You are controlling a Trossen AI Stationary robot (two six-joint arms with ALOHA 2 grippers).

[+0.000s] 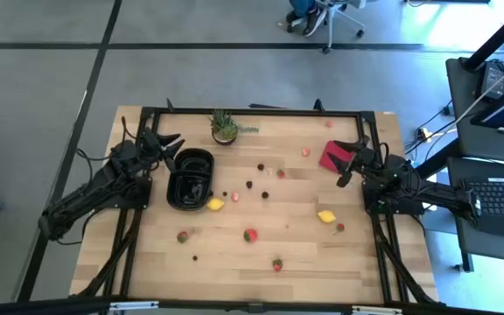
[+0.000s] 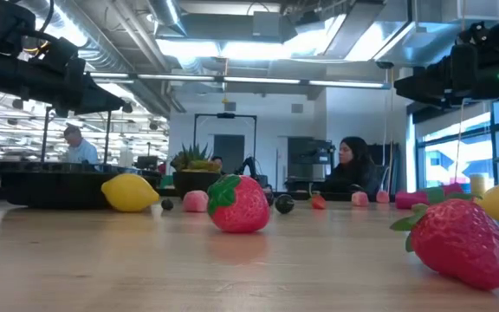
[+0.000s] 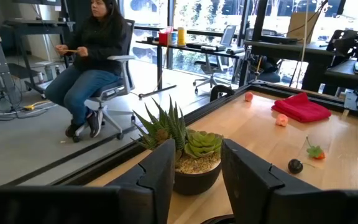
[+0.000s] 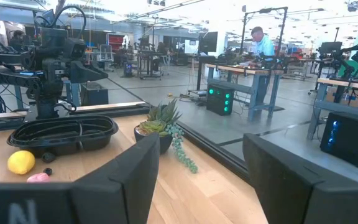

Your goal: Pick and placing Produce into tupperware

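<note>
While left claw (image 1: 166,143) hangs parted, tupperware (image 1: 190,178) lies just beside.

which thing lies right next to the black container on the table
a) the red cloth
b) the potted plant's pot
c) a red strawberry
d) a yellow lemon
d: in the high view a yellow lemon lies at the corner of the black container, while the strawberries, the red cloth and the potted plant sit farther off.

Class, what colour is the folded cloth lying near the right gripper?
Red cloth, beside the right gripper; clearest in the left wrist view.
</note>
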